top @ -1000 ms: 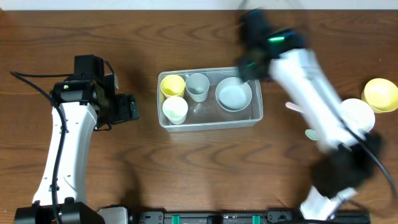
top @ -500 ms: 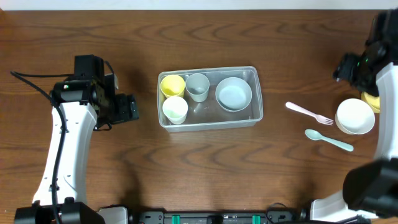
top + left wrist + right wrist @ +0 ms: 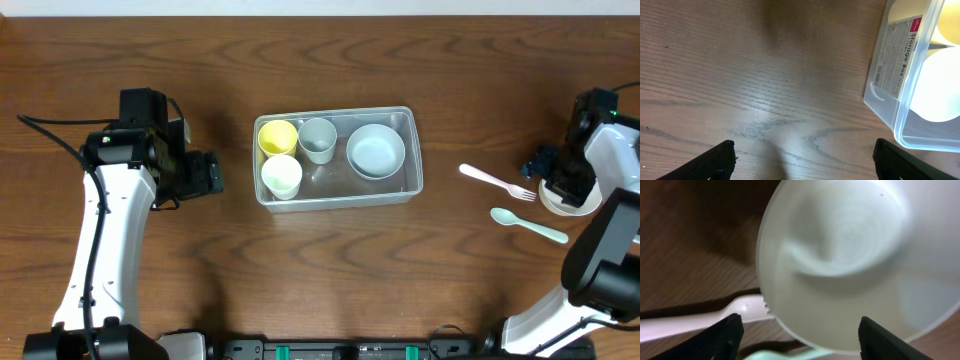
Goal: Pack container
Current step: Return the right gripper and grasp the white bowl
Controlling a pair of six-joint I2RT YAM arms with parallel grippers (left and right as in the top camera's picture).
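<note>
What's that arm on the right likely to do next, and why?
Probably lower the right gripper and close it on the rim of the white bowl: its open fingers hang just above that bowl, which sits outside the container.

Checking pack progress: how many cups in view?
3, all inside the container: yellow cup rear-left, grey cup beside it, pale cup front-left. Right arm may hide more.

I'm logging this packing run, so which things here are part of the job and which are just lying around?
Part of the job: container, three cups and pale bowl inside it, white bowl under the right gripper, probably the pink fork and teal spoon.
Lying about: no stray items seen; left gripper hangs open beside the container.
</note>
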